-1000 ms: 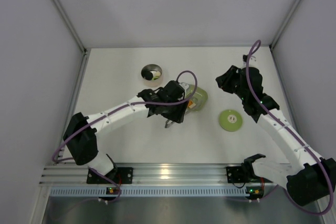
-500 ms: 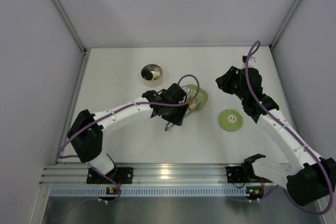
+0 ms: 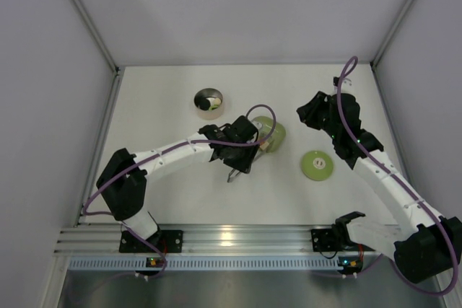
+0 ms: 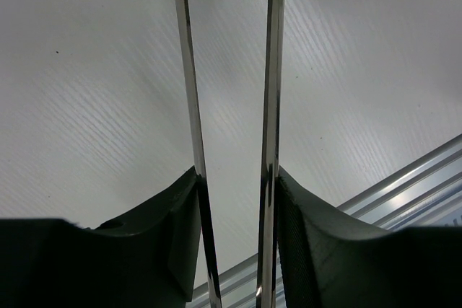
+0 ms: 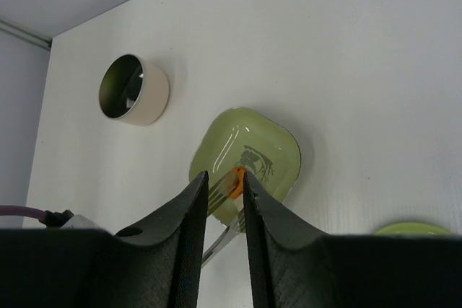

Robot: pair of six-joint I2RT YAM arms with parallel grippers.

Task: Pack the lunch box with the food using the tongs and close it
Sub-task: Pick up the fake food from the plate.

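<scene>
Silver tongs (image 4: pixel 268 106) are clamped between the left fingers (image 4: pixel 170 229). These stand partway apart and press the two thin arms from outside, with a clear gap left between the arms. The lid (image 3: pixel 317 164) lies flat on the surface (image 3: pixel 188 200), near and right of the green dish (image 5: pixel 281 153). In the right wrist view the tong tips reach into that dish beside an orange piece (image 5: pixel 236 178); whether they already pinch it I cannot tell. Done well, the squeeze should be slow until both tips bite the piece. Then comes a straight lift clear of the rim. The right fingers (image 5: pixel 191 243) hang narrowly apart over the far right, gripping nothing. The lunch box (image 3: pixel 208 100) waits far and left of the dish; let go only above its steel mouth.
</scene>
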